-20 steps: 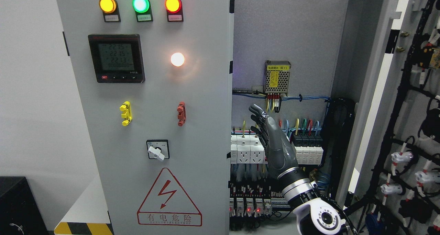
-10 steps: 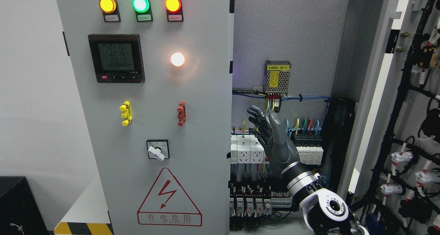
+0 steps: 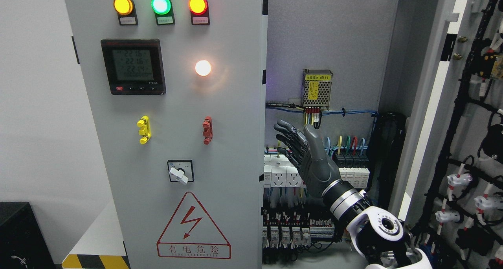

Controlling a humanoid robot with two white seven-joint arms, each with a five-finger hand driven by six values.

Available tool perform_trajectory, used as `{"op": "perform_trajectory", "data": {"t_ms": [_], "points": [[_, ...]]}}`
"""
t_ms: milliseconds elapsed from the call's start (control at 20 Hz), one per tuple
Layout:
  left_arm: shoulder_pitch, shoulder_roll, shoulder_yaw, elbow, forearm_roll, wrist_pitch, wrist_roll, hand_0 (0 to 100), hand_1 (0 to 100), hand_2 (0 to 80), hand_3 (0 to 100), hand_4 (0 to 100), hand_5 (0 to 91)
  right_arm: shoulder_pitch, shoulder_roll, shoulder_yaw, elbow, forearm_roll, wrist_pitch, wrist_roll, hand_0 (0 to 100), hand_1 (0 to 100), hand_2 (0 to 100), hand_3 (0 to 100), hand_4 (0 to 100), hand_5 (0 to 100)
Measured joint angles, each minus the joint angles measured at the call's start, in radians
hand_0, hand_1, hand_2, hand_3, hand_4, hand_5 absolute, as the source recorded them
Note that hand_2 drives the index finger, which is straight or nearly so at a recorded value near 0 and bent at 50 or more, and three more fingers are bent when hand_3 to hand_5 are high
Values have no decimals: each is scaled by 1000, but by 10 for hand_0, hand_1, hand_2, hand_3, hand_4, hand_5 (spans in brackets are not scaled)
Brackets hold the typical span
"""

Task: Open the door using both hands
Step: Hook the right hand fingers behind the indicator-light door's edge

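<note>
With the right door [image 3: 436,104] already swung wide, the right hand [image 3: 310,159], fingers spread and empty, is held just beside the free edge of the closed left door [image 3: 177,143], which must next be hooked and pulled.

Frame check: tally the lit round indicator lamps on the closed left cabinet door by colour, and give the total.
Yellow round indicator lamp: 1
Green round indicator lamp: 1
Red round indicator lamp: 1
White round indicator lamp: 1
Total: 4
</note>
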Motion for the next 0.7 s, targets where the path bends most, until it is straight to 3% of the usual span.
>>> {"op": "perform_trajectory", "data": {"t_ms": [301,701], "points": [[0,0,0,0,0,0,0,0,0,0,0,0,0,-30,-5,-1,12,-22,46,18,0,0,0,0,0,0],[0,0,0,0,0,0,0,0,0,0,0,0,0,-60,-9,-3,36,-42,58,34,0,0,0,0,0,0]]}}
